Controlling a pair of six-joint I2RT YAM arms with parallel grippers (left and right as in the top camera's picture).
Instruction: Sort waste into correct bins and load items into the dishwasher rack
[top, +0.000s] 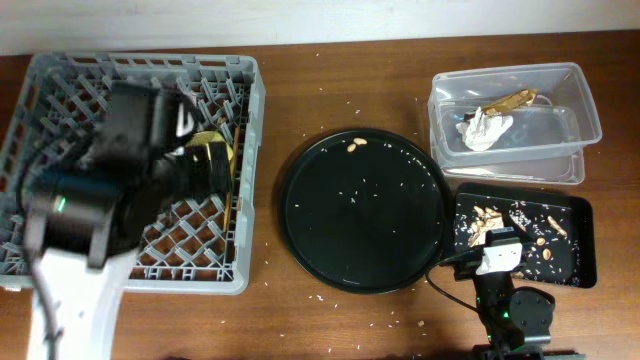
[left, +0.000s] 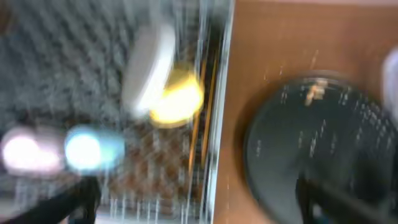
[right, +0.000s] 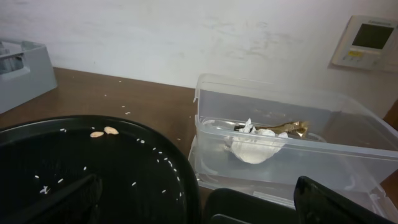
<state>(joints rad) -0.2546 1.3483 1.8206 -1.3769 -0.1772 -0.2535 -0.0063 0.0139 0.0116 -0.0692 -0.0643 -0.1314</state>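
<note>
Those scraps (top: 357, 146) on the round tray (top: 330, 235) look light and crumbly, wanting a soft pinch from above; left fingers (left: 336, 196) and right fingers (right: 345, 202) both spread wide

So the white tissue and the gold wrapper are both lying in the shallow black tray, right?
No. The tissue and gold wrapper both lie in the clear tub, not the shallow black tray; the right wrist view shows it.
</note>
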